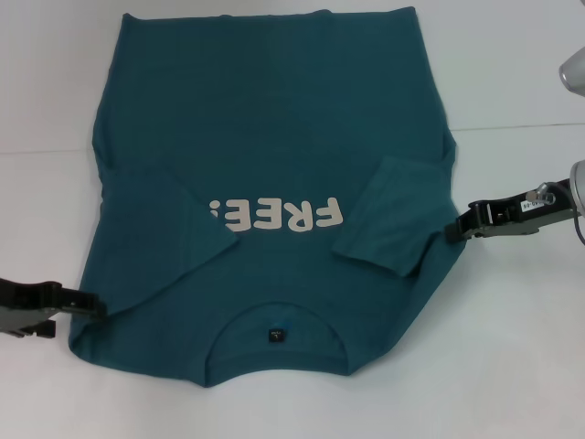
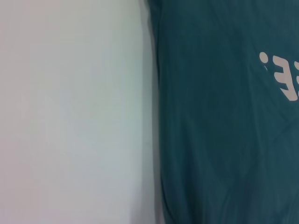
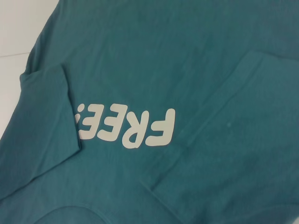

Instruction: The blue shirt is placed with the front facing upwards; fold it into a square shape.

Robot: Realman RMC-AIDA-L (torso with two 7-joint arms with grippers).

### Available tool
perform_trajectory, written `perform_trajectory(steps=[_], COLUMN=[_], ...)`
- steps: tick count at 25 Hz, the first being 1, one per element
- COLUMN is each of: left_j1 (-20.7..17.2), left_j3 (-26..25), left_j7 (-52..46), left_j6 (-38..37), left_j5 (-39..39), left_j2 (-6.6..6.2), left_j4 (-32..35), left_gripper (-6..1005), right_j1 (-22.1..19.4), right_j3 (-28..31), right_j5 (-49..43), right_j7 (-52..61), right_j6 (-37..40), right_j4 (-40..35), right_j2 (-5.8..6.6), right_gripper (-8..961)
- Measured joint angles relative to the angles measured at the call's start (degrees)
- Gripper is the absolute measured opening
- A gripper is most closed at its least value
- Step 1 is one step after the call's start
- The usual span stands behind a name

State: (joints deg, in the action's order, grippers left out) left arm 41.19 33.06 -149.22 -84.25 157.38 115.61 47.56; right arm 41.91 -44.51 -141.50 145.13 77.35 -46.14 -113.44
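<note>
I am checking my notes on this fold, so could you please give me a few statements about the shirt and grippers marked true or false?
1. Both sleeves of the blue shirt are folded inward over its front. True.
2. The white lettering is fully covered. False: most of it shows, only its end hidden by a sleeve.
3. The left gripper is at the shirt's edge near the collar end. True.
4. The right gripper hovers above the neck label. False: it is at the shirt's side edge.
</note>
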Motion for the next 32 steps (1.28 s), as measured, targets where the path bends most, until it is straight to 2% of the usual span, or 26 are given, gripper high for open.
perform_trajectory(steps=[10,32], left_j1=[1.4,1.4], left_j3=[0.1,1.5], left_j7=[-0.5,-1.3], left_j6=[2.2,3.0], left_j5=[0.1,1.4], left_j2=[-0.02,0.23], left_j4=[-2.6,-4.4], left_gripper=[891,891], right_j1=[-0.3,-0.4], right_j3=[-0.2,0.0], right_j5=[0.0,0.0], right_j7=[0.0,-0.7], right_j6=[0.1,0.6], right_j4=[-1.5,-1.5], right_j2=[-0.12,-0.11], right_gripper=[51,52])
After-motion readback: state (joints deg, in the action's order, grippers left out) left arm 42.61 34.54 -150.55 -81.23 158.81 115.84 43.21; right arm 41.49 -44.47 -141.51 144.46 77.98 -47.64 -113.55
